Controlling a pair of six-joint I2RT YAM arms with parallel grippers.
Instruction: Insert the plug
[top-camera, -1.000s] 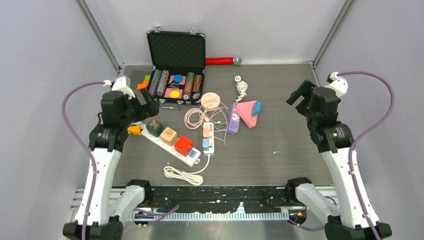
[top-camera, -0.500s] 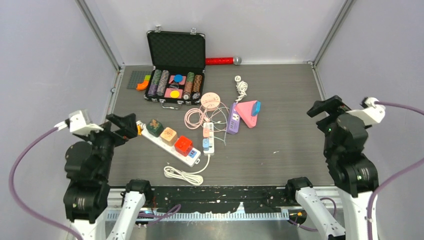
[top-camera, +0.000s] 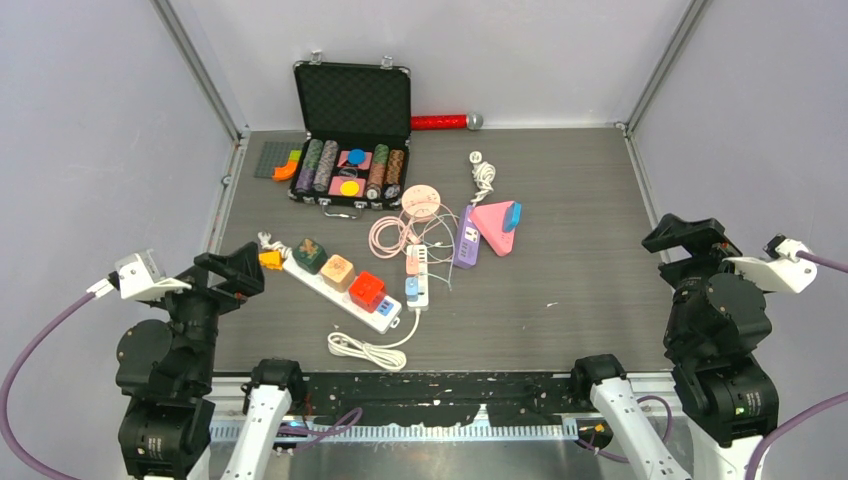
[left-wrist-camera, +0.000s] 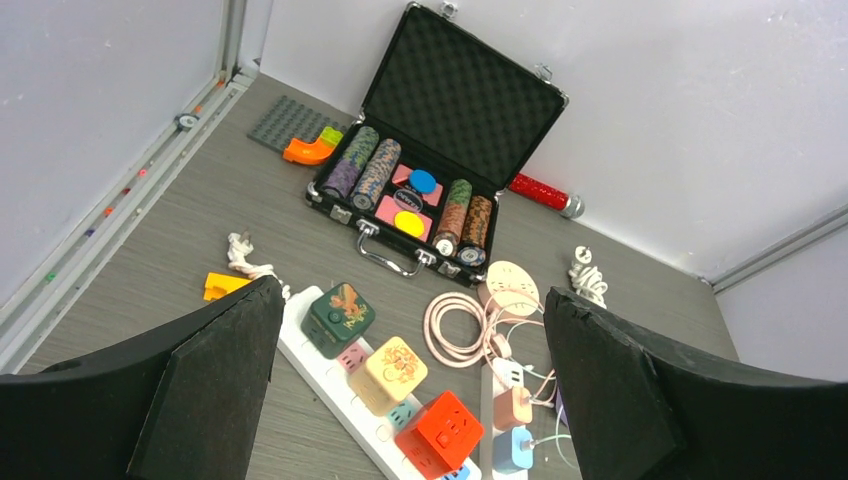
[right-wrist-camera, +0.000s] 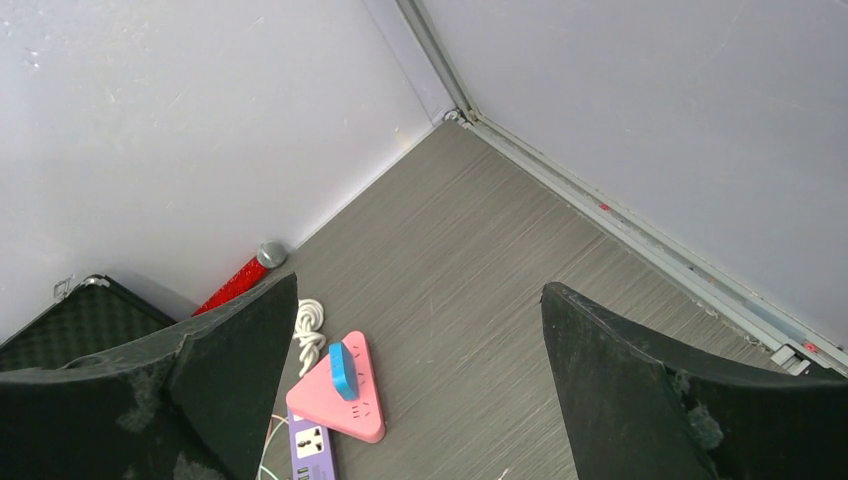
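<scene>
A long white power strip (top-camera: 322, 283) lies left of centre and carries a green cube (top-camera: 309, 254), a yellow cube (top-camera: 337, 270) and a red cube (top-camera: 367, 290). Its cord (top-camera: 366, 351) is bunched at its back left end. A pink triangular socket (top-camera: 490, 228) holds a blue plug (top-camera: 511, 215). A loose white coiled cable with a plug (top-camera: 482, 172) lies behind it. My left gripper (top-camera: 228, 271) is open and empty, high at the near left; the strip (left-wrist-camera: 330, 385) shows between its fingers. My right gripper (top-camera: 688, 246) is open and empty at the near right, far from the pink socket (right-wrist-camera: 335, 395).
An open black case (top-camera: 352, 140) of chips stands at the back, with a red tube (top-camera: 440, 122) beside it. A purple strip (top-camera: 466, 240), a small white strip with chargers (top-camera: 417, 276), a round pink socket (top-camera: 421, 199) and an orange piece (top-camera: 269, 261) lie mid-table.
Both arms have drawn back toward the near edge and outward. The left gripper left the strip's far end; the right gripper left the back right. Objects have not moved.
</scene>
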